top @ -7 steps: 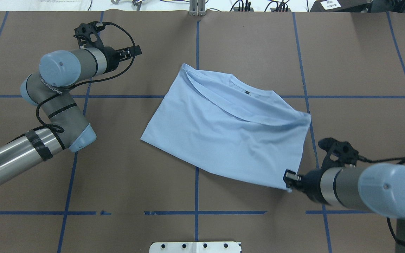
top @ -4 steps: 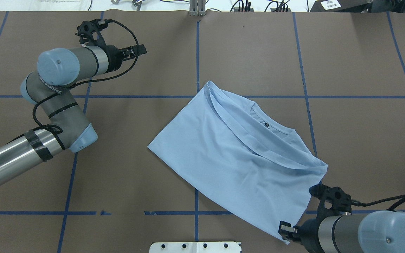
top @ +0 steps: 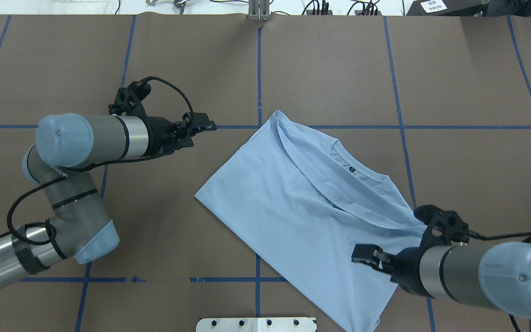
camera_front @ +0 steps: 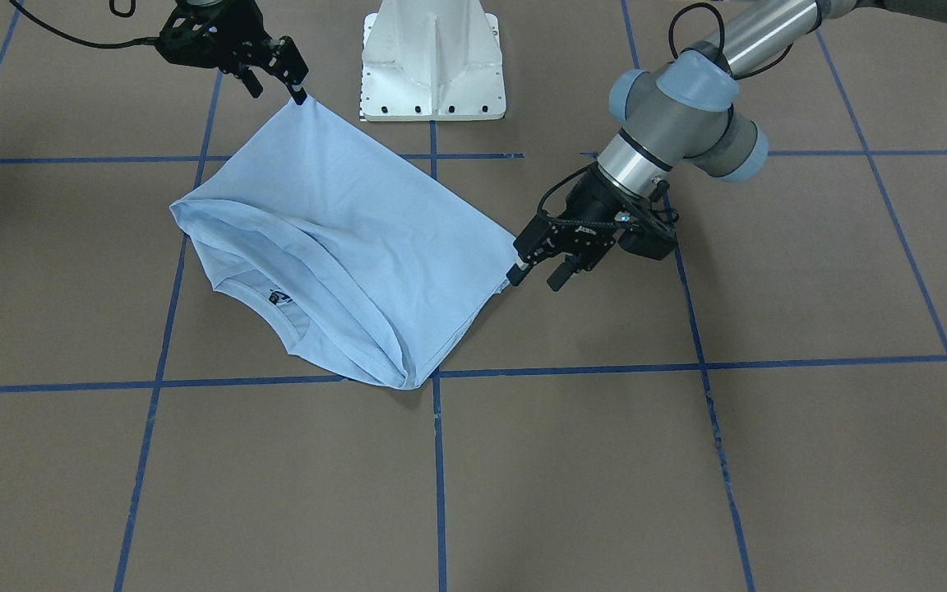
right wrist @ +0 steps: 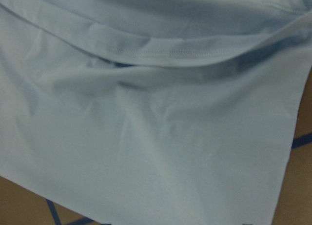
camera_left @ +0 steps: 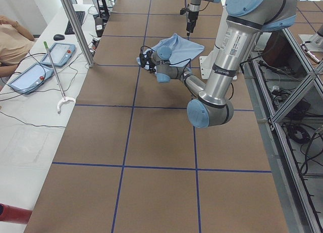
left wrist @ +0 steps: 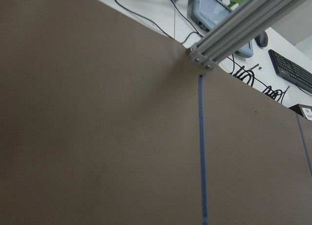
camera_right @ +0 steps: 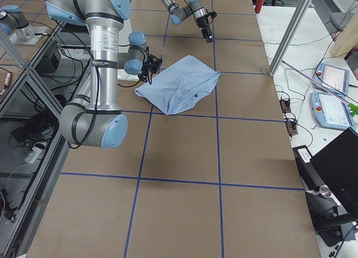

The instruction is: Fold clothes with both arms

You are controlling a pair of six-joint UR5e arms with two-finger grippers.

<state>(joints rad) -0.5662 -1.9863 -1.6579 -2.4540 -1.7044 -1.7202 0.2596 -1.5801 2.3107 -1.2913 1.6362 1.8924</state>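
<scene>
Cropping one T-shirt (top: 293,216) corner — the overhead view's bottom edge.

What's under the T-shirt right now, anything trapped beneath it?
Around the T-shirt only the brown table cover and its blue tape lines show; the lines run in beneath the cloth. No bulge shows, but the covered patch itself is hidden.

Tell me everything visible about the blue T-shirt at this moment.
The light blue T-shirt is soft, thin-looking fabric, folded over and lying flat, askew on the brown table. Its ribbed collar and black label show past the hemmed edge. The right gripper hangs over one corner; contact unclear.
</scene>
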